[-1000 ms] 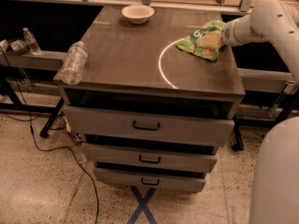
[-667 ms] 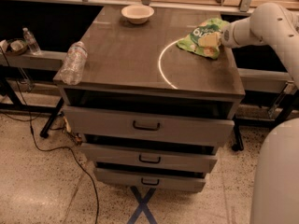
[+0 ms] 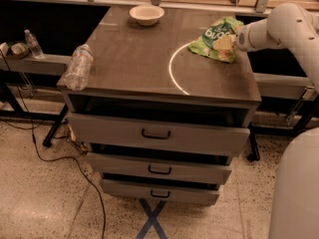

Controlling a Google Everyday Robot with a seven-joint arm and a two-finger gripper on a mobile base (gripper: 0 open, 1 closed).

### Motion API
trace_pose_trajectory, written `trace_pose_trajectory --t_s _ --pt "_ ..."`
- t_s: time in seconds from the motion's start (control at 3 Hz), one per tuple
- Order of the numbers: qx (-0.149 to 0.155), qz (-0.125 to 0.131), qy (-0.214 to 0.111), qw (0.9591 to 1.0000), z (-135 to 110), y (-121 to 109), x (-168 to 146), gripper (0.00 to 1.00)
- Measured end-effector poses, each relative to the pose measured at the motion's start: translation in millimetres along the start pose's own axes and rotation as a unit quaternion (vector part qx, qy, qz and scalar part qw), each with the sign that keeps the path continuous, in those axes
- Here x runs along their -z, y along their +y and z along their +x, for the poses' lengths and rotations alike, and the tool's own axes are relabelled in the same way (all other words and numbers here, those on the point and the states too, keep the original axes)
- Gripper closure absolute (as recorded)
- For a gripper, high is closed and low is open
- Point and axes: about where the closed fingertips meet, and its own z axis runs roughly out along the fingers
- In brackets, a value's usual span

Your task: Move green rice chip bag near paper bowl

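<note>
Now | jaws over cabinet top, seemingly gripping green rice chip bag | bag slightly higher than before

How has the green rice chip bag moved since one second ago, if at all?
Yes. The green rice chip bag sits slightly higher in the view against the white arc. The gripper is at its right edge.

The one camera is looking down from high in front of the drawer cabinet, facing its drawer fronts and taking in the whole top from a middling distance. It is catching the gripper at the top's right edge, by the green rice chip bag, while the robot's white body is filling the lower right corner.
</note>
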Motion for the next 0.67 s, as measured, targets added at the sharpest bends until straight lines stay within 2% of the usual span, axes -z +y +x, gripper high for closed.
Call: trace_pose_trajectory --t_s 0.67 --pt "0.0 0.0 0.0 1.0 -1.0 0.1 0.8 1.0"
